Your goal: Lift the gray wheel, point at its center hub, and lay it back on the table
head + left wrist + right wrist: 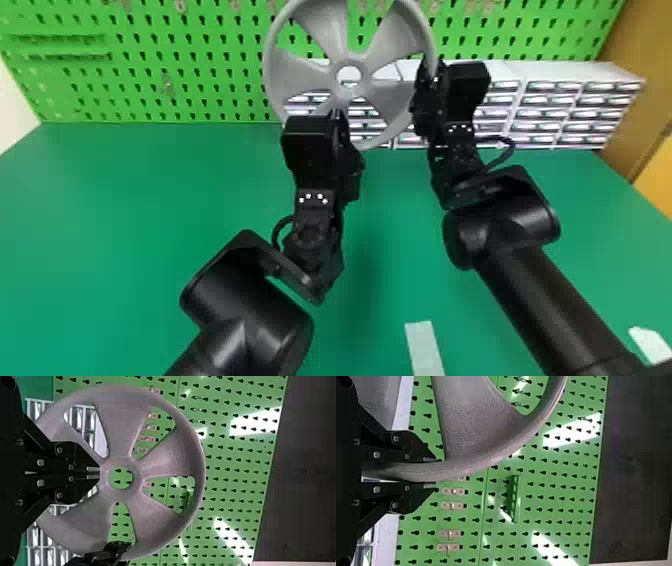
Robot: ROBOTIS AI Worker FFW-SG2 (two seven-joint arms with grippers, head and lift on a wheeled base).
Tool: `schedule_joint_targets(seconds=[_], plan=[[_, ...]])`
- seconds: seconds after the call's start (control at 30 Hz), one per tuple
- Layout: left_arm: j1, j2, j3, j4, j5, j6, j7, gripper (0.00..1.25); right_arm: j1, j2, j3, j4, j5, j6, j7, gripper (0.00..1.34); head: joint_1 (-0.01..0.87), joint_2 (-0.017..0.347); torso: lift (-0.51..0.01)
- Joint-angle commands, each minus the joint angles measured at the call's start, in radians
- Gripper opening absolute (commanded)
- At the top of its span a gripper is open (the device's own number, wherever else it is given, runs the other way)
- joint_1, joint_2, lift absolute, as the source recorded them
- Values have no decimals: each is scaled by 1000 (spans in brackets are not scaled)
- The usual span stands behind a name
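Note:
The gray wheel (306,80) is held upright above the table, facing the head camera, its right rim in my right gripper (425,82). In the right wrist view the right gripper (435,473) is shut on the rim of the wheel (466,435), one finger on each side. My left gripper (338,116) stands just below the center hub in the head view. From the left wrist, the left gripper (99,473) has its fingers closed together with nothing between them, tips at the edge of the hub of the wheel (170,455).
The green table (125,210) spreads below both arms. Behind the wheel stand a green pegboard (210,75) and white drawer units (555,107). A pale strip (424,347) lies near the table's front, and another white piece (650,342) lies at the right.

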Motion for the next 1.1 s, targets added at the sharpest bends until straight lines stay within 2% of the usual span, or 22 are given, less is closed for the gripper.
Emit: schedule_joint_targets(seconds=[0.0,0.4,0.67,1.07], plan=[[-35,-6,-4,45,3,-34,0,104,-1,0,20,0,-8,0,0,172,692,48,-96],[-119,-14,2,150,-14,-120,-17,104,-1,-3,52,-14,-28,-3,0,172,692,48,-96],[-139,-24,37,194,-43,-147,-26,104,2,-5,57,-22,-28,-3,0,172,692,48,-96],[-151,-35,65,246,-39,-170,-29,104,7,-5,67,-49,-36,-11,0,172,692,48,-96]])
